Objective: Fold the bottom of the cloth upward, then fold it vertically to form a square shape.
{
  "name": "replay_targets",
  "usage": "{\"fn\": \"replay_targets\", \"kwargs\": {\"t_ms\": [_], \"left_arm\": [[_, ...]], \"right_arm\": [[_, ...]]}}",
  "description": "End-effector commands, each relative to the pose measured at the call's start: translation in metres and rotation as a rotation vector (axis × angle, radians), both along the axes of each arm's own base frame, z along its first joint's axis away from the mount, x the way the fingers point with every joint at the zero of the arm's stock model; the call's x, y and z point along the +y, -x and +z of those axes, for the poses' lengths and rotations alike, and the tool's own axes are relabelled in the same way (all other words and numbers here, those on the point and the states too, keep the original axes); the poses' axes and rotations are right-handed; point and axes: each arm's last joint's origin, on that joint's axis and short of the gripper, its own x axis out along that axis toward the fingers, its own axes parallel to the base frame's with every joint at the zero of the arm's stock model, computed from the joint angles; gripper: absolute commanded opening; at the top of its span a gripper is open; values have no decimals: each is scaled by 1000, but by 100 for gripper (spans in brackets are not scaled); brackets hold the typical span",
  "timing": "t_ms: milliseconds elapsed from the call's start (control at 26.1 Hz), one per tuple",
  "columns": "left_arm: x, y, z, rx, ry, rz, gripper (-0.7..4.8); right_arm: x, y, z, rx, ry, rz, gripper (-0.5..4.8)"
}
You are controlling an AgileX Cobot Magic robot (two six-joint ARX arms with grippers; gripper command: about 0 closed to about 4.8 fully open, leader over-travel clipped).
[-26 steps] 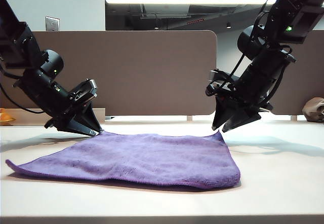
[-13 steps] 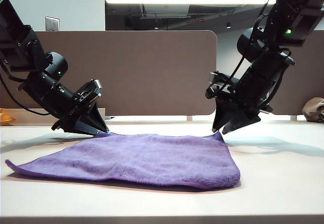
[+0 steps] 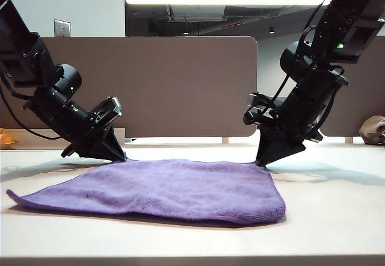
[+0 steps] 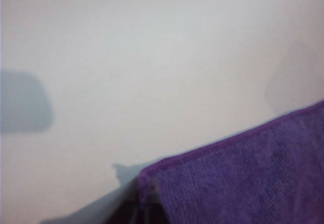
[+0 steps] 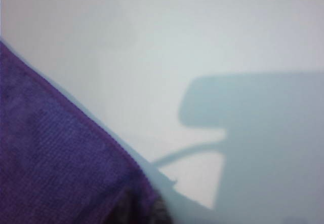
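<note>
The purple cloth lies spread flat on the white table, its near right edge slightly rolled. My left gripper is tilted down at the cloth's far left corner, and its dark fingertips are pinched together on that corner. In the left wrist view the cloth runs right into my left gripper. My right gripper is down at the far right corner, shut on it. The right wrist view shows the cloth corner caught in my right gripper.
A brown partition runs along the back of the table. A small brown lump sits at the far right edge and something orange at the far left. Both arms cast shadows on the table beside the cloth.
Both grippers have closed on the cloth's far corners. The left one slid slightly right onto its corner, and the right one dropped down, its spread fingers now meeting in one point.
</note>
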Motion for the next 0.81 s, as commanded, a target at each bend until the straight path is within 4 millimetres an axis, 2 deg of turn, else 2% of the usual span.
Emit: {"fn": "replay_targets", "kwargs": {"t_ms": [38, 154, 269, 345, 614, 806], "left_arm": [[0, -2, 3, -1, -4, 5, 48], [0, -3, 4, 0, -19, 21, 45], [0, -4, 6, -4, -21, 22, -6], [0, -4, 8, -4, -22, 22, -6], [0, -6, 11, -5, -21, 22, -6], [-1, -5, 11, -4, -6, 10, -6]], "right_arm": [[1, 0, 2, -8, -1, 3, 46], [1, 0, 2, -9, -3, 4, 38], [1, 0, 3, -8, -7, 8, 24], [2, -1, 4, -11, -8, 8, -2], [4, -6, 14, -27, -19, 16, -1], [5, -5, 15, -7, -36, 33, -1]]}}
